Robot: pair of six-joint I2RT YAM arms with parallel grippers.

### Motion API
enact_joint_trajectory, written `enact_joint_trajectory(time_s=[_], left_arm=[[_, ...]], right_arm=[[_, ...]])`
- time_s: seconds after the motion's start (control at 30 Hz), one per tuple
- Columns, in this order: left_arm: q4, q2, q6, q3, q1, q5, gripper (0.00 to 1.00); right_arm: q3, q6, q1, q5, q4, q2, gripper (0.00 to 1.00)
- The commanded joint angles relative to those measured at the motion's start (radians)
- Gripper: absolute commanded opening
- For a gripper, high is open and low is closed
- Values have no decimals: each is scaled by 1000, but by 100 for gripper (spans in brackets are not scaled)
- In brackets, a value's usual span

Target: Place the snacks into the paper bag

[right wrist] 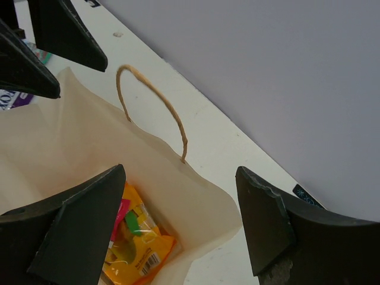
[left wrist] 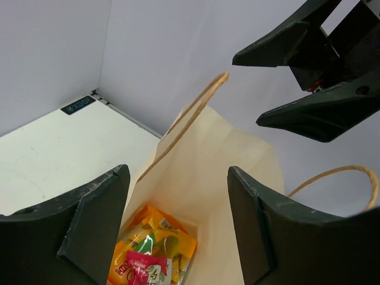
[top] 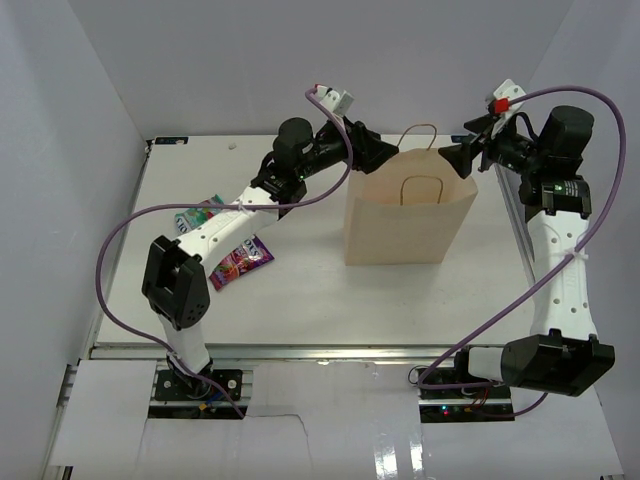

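Orange and pink snacks point(left wrist: 157, 236) inside paper bag point(top: 400, 225)

White-and-black arms point(top: 236, 218), purple cables point(top: 101, 268)

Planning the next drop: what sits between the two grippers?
Only the paper bag, its open mouth between left gripper and right gripper; top view shows it.

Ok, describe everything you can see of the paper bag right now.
The paper bag is tan kraft paper, standing upright on the white table, mouth open. Two twisted paper loop handles are fixed at its rim. At the bottom lie an orange-yellow packet and a pink-red packet. The left gripper and right gripper hang open at its top corners; contact is unclear.
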Motion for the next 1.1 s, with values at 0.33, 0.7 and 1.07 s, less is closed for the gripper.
enact_joint_trajectory(time_s=[0.33,0.7,1.07], left_arm=[[-389,-356,347,-5,14,-525,82],[-665,-873,213,-287,12,-1253,80],[-800,-1041,70,-338,12,-1257,80]], right_arm=[[359,-142,385,-97,-158,161,82],[476,-114,786,-45,-253,453,80],[140,-443,1015,158,0,656,83]])
